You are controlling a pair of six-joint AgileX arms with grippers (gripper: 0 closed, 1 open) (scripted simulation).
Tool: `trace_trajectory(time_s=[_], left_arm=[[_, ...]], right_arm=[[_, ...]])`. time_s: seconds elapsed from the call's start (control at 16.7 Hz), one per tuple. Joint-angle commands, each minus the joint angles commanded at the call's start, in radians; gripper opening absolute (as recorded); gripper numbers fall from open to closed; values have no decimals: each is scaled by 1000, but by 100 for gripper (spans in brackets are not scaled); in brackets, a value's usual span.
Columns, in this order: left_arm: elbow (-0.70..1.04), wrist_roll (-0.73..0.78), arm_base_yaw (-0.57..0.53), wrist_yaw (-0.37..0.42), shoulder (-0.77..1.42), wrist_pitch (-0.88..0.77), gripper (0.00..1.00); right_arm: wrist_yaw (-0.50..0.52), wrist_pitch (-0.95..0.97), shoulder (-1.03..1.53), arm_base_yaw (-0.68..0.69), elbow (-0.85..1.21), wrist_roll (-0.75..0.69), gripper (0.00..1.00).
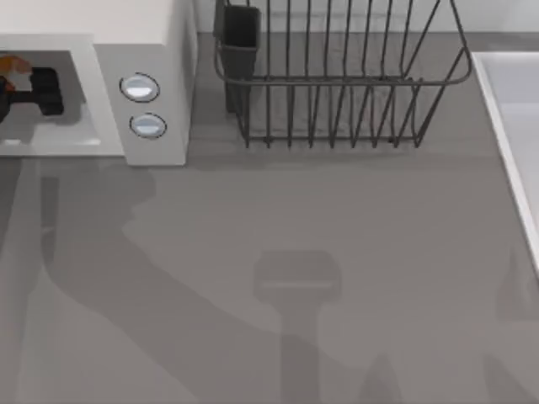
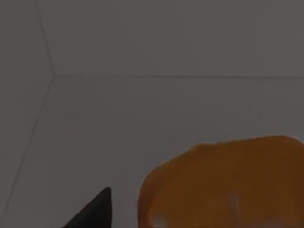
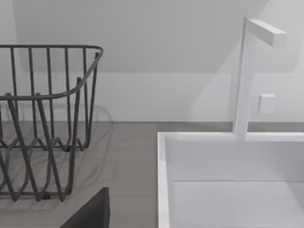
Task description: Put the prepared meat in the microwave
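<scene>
Inside boxy white microwave (image 1: 156,50) | left hand (image 1: 38,91) open beside roundish orange-edged prepared meat (image 1: 12,66)

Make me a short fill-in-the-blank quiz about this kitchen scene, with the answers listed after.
1. In the top view, the left hand reaches inside the open ____.
2. The prepared meat has an edge coloured ____.
3. The microwave has ____ round buttons on its side panel.
4. To the right of the microwave in the top view stands a dark wire dish ____.

Answers: microwave; orange; two; rack
</scene>
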Motion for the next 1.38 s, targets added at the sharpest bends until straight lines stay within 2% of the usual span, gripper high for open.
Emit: trace_trajectory(time_s=[0.72, 0.9, 1.2, 1.38], left_arm=[[-722, 42, 110, 96, -355, 340, 100], [-779, 46, 121, 104, -377, 371, 100], [-775, 45, 116, 103, -374, 366, 100], [-753, 44, 117, 101, -439, 298, 100]], right_arm=[[0, 0, 0, 0, 0, 0, 100], [0, 0, 0, 0, 0, 0, 100], [0, 0, 0, 0, 0, 0, 100], [0, 0, 0, 0, 0, 0, 100]])
